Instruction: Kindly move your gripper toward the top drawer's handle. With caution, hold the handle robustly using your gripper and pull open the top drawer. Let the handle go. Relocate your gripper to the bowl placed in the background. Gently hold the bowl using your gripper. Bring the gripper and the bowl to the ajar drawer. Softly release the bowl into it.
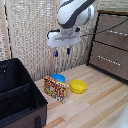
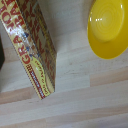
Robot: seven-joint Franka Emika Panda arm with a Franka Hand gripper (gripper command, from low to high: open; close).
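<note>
We see the gripper (image 1: 62, 51) spread, empty, above the bowl (image 1: 58, 77) — half hidden behind the cereal box (image 1: 56, 89). Likely light, rigid, slick (pinch its rim).

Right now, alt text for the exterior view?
White arm's end effector hangs in the air above a blue bowl, a yellow bowl and a box on a wooden table. Black case on the view's left, brown drawers on its right.
</note>
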